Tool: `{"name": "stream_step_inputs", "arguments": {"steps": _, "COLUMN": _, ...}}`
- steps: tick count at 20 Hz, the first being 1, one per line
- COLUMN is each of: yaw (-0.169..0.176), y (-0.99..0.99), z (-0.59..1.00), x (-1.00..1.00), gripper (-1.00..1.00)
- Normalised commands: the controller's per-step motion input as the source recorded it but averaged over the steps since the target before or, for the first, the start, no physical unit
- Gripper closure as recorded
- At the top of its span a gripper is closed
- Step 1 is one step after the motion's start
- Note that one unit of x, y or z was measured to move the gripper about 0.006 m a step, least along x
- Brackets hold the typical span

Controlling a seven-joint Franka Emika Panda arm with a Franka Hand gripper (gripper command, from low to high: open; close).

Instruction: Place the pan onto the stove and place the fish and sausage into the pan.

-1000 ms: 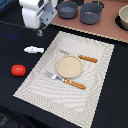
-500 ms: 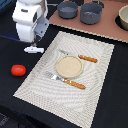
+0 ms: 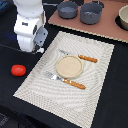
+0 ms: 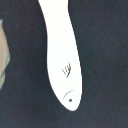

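The white fish lies flat on the black table and fills the wrist view; only a small white tip of it shows in the exterior view. My gripper hangs right over it, and its fingers do not show clearly in either view. The red sausage lies on the table nearer the front, to the exterior view's left. The blue-grey pan stands at the back, at the left end of the pinkish-brown stove.
A taller grey pot stands next to the pan. A black burner disc is at the stove's right end. A striped beige placemat holds a round plate and orange-handled cutlery.
My gripper has come down and moved a little to the exterior view's left, ending over the fish. The fish, sausage and pan have not moved.
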Motion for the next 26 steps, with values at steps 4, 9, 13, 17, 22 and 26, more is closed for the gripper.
{"name": "stream_step_inputs", "arguments": {"steps": 4, "yaw": 0.028, "y": 0.19, "z": -0.38, "x": -0.38, "gripper": -1.00}}
{"name": "stream_step_inputs", "arguments": {"steps": 9, "yaw": 0.031, "y": 0.18, "z": -0.34, "x": -0.44, "gripper": -1.00}}
{"name": "stream_step_inputs", "arguments": {"steps": 13, "yaw": 0.028, "y": 0.13, "z": -0.26, "x": -0.37, "gripper": 1.00}}
{"name": "stream_step_inputs", "arguments": {"steps": 17, "yaw": 0.027, "y": 0.14, "z": -0.17, "x": -0.28, "gripper": 1.00}}
{"name": "stream_step_inputs", "arguments": {"steps": 22, "yaw": 0.017, "y": 0.11, "z": -0.13, "x": -0.20, "gripper": 1.00}}
{"name": "stream_step_inputs", "arguments": {"steps": 26, "yaw": 0.005, "y": 0.28, "z": 0.30, "x": -0.01, "gripper": 1.00}}
